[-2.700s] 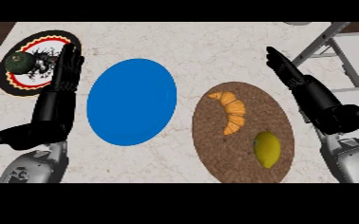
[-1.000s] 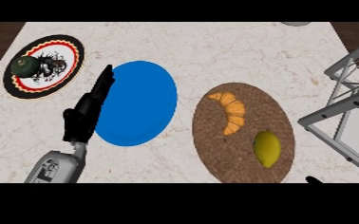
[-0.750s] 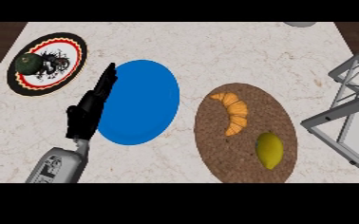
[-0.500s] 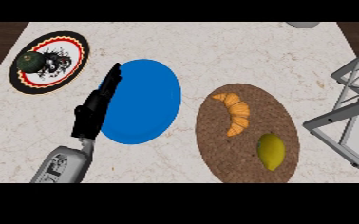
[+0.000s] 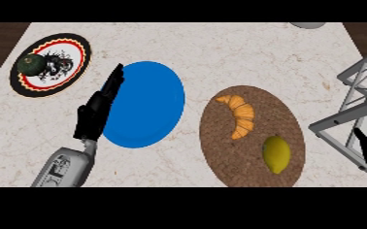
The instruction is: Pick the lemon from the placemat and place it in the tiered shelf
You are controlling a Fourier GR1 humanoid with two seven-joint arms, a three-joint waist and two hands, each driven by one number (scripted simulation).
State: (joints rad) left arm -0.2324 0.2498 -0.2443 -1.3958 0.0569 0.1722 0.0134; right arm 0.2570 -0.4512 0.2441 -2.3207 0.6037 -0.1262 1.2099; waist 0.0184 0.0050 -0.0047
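While the left robot hand [image 5: 99, 104] holds nothing, fingers straight, the right robot hand [image 5: 359, 145], edge-cut, cannot be read.

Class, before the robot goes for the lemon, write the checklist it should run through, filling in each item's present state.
1. Lemon lies free on the placemat: ok.
2. Croissant is apart from the lemon: ok, a gap shows.
3. Left hand is out of the way: ok, open over the blue plate, off the placemat.
4. Right hand is ready by the lemon: cannot tell, only a dark sliver at the right edge.
5. Tiered shelf has room: cannot tell, only part of its frame shows.
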